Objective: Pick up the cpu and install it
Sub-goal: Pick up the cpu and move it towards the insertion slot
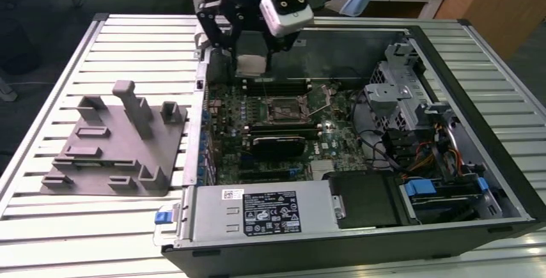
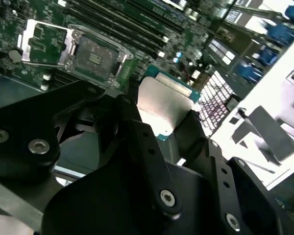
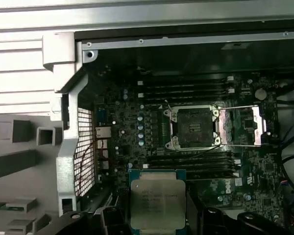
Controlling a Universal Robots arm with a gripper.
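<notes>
The cpu (image 1: 250,65), a small flat square chip with a silvery-white top, hangs in my gripper (image 1: 250,61), which is shut on it above the back left of the open computer case in the exterior view. In both wrist views the black fingers (image 2: 132,117) clamp the cpu (image 2: 164,104) on two opposite edges. The cpu (image 3: 158,199) has a green rim. The motherboard socket (image 3: 192,128) lies bare with its metal load plate (image 3: 242,126) swung open beside it. The socket (image 1: 284,108) is below my gripper and toward the exterior view's right.
A grey fixture (image 1: 115,144) with upright posts stands on the slatted table (image 1: 51,73) at the exterior view's left. Inside the case (image 1: 358,236) are memory slots (image 3: 186,90), a black block (image 1: 277,142) in front of the socket, a power supply (image 1: 256,211) and a drive cage (image 1: 397,92).
</notes>
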